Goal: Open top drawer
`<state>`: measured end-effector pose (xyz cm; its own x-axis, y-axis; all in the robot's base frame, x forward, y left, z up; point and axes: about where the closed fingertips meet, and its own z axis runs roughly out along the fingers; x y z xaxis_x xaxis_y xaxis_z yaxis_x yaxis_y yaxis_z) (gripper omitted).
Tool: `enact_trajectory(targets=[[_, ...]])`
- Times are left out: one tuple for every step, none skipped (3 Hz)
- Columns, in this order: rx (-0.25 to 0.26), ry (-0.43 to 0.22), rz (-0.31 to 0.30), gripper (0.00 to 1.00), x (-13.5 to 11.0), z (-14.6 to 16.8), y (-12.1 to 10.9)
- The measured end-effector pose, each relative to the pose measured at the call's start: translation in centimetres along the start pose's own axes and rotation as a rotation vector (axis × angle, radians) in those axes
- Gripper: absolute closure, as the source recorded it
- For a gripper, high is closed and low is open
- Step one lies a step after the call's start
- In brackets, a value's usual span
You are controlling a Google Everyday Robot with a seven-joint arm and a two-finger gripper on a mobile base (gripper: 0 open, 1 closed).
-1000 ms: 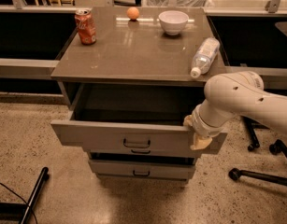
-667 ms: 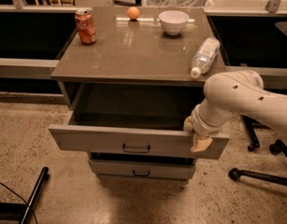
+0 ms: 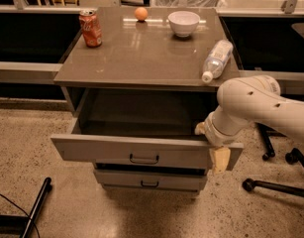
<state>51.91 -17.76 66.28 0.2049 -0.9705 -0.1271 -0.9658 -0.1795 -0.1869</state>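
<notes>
Camera view: the arm [image 3: 253,103] comes in from the right, bent downward, its gripper [image 3: 218,155] at the right end of the top drawer's [image 3: 141,152] pulled-out front; grip cannot be told.

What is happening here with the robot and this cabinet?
The robot's arm reaches in from the right. Its hand is at the right end of the top drawer, at the upper edge of the front panel. The top drawer stands well open, with its grey inside showing. A lower drawer beneath it looks shut. On the cabinet top are a red can, an orange, a white bowl and a plastic bottle lying on its side.
</notes>
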Motion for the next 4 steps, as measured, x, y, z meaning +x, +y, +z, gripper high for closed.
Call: enact_trajectory(targets=[[0.000, 0.000, 0.000, 0.00, 0.0, 0.0, 0.0], [0.000, 0.000, 0.000, 0.00, 0.0, 0.0, 0.0], [-0.042, -0.024, 0.029, 0.00, 0.0, 1.2, 1.0], [-0.077, -0.054, 0.022, 0.00, -1.1, 2.0, 2.8]])
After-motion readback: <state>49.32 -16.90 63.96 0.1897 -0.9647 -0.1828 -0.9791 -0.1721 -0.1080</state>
